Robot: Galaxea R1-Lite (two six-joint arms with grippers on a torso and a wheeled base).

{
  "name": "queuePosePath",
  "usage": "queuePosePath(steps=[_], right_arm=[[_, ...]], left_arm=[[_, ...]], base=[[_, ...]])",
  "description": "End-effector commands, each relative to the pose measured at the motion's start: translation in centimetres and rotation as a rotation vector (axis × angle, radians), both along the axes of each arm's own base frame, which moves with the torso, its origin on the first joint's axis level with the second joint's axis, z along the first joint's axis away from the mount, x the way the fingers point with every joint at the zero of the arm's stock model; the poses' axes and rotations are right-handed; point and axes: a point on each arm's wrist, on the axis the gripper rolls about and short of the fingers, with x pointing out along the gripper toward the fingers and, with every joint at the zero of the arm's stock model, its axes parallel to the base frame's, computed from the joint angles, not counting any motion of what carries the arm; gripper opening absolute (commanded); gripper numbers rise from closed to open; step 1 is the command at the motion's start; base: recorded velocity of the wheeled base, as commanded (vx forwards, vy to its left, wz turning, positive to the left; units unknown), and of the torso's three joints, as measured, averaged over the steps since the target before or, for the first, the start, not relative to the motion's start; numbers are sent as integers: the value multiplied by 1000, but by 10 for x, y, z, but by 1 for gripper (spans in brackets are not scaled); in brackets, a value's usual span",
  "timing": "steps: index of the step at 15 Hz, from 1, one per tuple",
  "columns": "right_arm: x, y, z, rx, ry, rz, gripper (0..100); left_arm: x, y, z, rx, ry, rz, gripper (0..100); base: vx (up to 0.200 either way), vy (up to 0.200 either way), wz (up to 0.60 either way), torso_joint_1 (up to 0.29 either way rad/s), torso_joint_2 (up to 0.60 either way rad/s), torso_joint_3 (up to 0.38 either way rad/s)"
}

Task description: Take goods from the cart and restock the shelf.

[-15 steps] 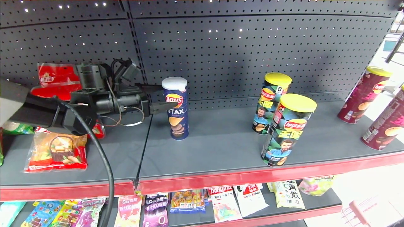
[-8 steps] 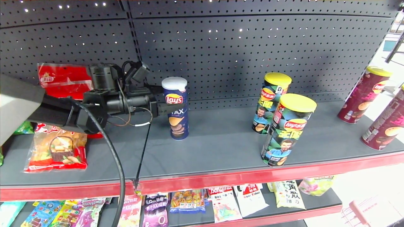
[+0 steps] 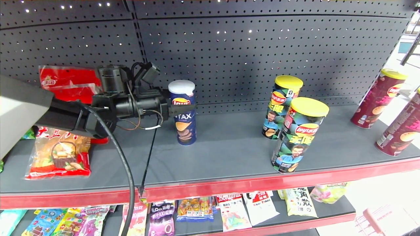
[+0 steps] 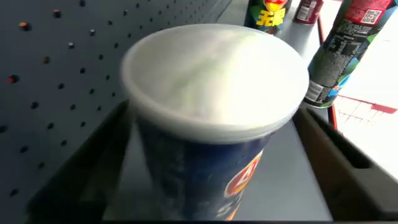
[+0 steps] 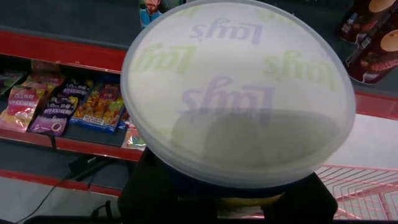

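Around the upper part of the blue can (image 3: 185, 129), my left gripper (image 3: 187, 106) is closing, a finger on either side. That can is upright on the shelf (image 3: 229, 150), so I judge it not yet lifted. My right gripper (image 5: 227, 200) is clenched on a clear-lidded can (image 5: 239, 87), not yet shelved. Labels carry logos and chip pictures.
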Motion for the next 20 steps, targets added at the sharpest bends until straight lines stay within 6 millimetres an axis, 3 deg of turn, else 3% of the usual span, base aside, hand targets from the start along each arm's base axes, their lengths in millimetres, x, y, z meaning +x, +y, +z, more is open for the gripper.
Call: queuePosePath(steps=[1, 6, 11, 15, 20], right_arm=[[0, 0, 0, -1, 3, 1, 0], [1, 0, 0, 1, 9, 1, 0], [1, 0, 0, -1, 9, 3, 0], [1, 0, -1, -1, 12, 3, 0], [1, 0, -1, -1, 11, 3, 0]], left_arm=[[0, -1, 0, 0, 0, 0, 0], [-7, 0, 2, 2, 4, 9, 0], [-58, 9, 17, -24, 79, 22, 0], [-84, 16, 8, -28, 79, 22, 0], [-93, 15, -4, -33, 48, 32, 0]], base=[[0, 0, 0, 0, 0, 0], [0, 0, 0, 0, 0, 0], [0, 0, 0, 0, 0, 0], [0, 0, 0, 0, 0, 0], [0, 0, 0, 0, 0, 0]])
